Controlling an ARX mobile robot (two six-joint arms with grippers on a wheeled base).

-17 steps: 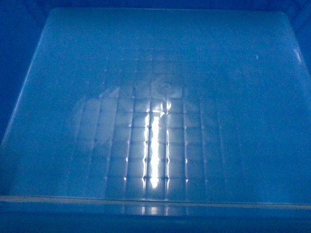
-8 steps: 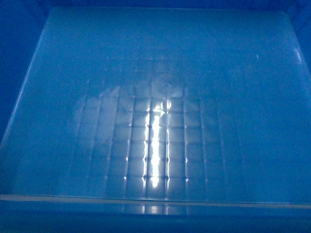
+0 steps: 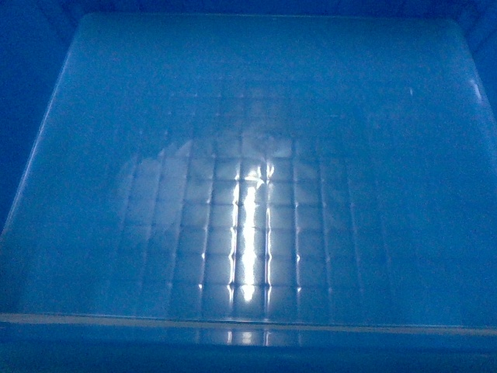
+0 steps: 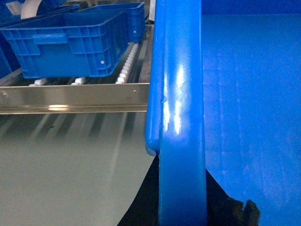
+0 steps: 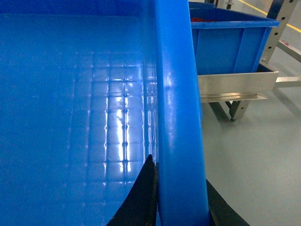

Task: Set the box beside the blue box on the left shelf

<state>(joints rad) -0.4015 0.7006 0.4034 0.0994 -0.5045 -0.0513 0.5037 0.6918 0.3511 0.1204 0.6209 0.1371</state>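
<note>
Both grippers' fingers (image 5: 146, 197) clamp the box (image 3: 248, 194) rims, carrying; next, advance toward the shelved blue box (image 4: 70, 42) at ten o'clock.

View filled by the box (image 3: 101, 93), glossy blue floor marked with a faint square grid, bright glare streaks near centre, darker walls dimly seen at the edges, perhaps a rim along the bottom

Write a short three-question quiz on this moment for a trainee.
1. True or false: the box holds cargo.
2. What grips the box's right rim?
3. Seen from the left wrist, the ribbed blue crate rests on: A) floor B) roller shelf C) cart.

Key: 1. False, only its bare grid floor shows. 2. The right gripper, fingers on either side of the rim. 3. B.
</note>
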